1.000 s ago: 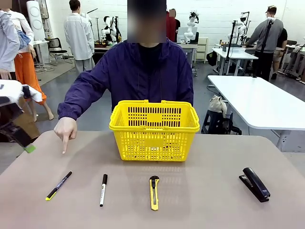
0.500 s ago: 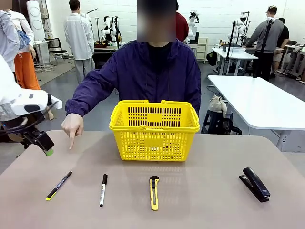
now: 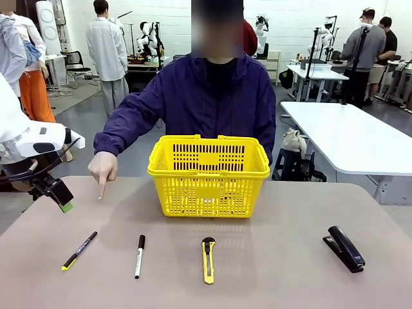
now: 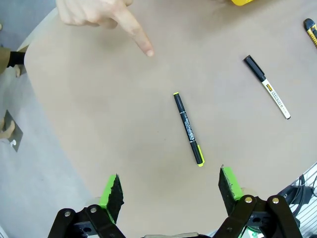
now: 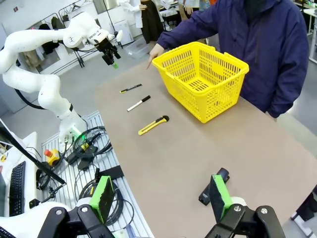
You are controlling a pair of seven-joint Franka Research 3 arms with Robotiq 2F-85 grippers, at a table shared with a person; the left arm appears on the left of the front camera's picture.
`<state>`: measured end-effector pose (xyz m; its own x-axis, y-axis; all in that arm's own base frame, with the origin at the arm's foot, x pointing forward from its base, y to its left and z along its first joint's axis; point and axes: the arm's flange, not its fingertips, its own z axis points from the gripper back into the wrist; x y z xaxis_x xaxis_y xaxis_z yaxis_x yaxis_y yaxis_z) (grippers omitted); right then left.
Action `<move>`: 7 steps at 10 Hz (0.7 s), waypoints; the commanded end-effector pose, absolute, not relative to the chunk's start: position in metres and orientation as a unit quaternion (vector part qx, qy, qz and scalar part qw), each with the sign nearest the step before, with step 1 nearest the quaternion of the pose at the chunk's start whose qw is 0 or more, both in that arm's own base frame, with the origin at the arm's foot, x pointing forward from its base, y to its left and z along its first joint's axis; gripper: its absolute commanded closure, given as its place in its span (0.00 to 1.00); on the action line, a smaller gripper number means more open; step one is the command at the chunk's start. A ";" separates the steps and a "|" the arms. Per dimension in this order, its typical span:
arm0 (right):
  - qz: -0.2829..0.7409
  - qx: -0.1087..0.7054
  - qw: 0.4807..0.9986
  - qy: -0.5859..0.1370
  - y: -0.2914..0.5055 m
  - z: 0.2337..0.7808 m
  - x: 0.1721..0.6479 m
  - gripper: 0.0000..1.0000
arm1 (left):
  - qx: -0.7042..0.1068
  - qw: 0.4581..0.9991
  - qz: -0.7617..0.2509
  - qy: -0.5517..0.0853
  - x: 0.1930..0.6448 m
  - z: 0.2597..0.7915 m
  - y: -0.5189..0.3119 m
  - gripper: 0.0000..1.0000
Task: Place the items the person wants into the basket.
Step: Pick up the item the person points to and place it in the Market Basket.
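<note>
A thin black pen (image 3: 79, 250) with a yellow-green end lies at the table's front left, and the person's hand (image 3: 103, 171) points a finger down at the table just beyond it. My left gripper (image 3: 61, 201) hovers open above the table's left edge. In the left wrist view the pen (image 4: 188, 129) lies ahead of the open left gripper (image 4: 171, 187), and the pointing hand (image 4: 106, 17) is farther on. The yellow basket (image 3: 208, 174) stands mid-table in front of the person. A black stapler (image 3: 344, 248) lies at the front right; in the right wrist view the stapler (image 5: 213, 186) sits just ahead of the open right gripper (image 5: 161, 196).
A white marker (image 3: 138, 255) with a black cap and a yellow-and-black utility knife (image 3: 208, 259) lie in the front row between pen and stapler. Bare tabletop surrounds them. Cables and boxes lie below the table's near edge in the right wrist view.
My left arm has swung in from the left, bringing its gripper over the table's left edge. The person's pointing hand has shifted slightly right and back.
</note>
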<state>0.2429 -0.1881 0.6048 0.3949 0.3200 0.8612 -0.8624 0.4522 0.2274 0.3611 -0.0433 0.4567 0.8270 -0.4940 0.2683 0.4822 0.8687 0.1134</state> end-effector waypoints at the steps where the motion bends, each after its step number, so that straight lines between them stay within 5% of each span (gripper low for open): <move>1: 0.395 0.354 0.748 -0.399 -0.188 0.608 0.245 0.00 | 0.031 0.956 -0.255 -0.146 0.363 0.455 -0.045 0.00; 7: 0.395 0.354 0.748 -0.399 -0.188 0.608 0.245 0.00 | 0.018 0.965 -0.233 -0.116 0.355 0.407 -0.066 0.00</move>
